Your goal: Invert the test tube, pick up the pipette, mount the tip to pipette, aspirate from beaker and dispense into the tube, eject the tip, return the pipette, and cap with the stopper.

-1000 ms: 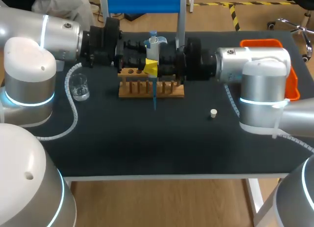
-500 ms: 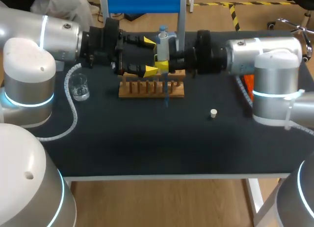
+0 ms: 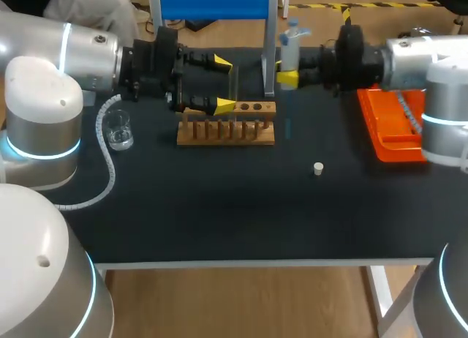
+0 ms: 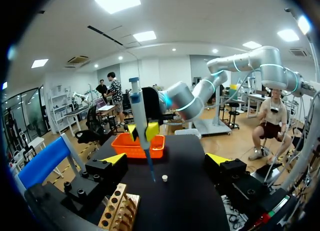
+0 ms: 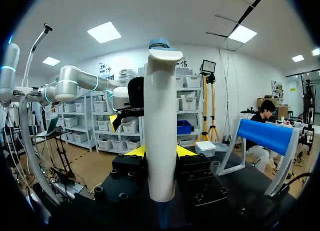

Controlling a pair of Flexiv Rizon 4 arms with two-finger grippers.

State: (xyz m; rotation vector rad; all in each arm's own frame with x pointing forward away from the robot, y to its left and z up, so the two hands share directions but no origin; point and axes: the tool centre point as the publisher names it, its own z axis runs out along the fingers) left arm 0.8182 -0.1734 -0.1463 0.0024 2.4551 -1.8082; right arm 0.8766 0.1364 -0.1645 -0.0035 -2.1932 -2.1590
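Quick tally from my remote seat: I counted one pipette (image 3: 290,42) with one blue tip (image 4: 150,167), one beaker (image 3: 117,129), one wooden rack (image 3: 227,127), one stopper (image 3: 318,168), one orange tray (image 3: 395,129) at the frame's right, one blue-topped stand (image 3: 213,3) up top, and two grippers: left gripper (image 3: 224,82), right gripper (image 3: 287,78).

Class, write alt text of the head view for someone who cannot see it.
The right claw holds a pipette upright; the left claw is open by a wooden rack. A beaker, a stopper and an orange tray are on the table.
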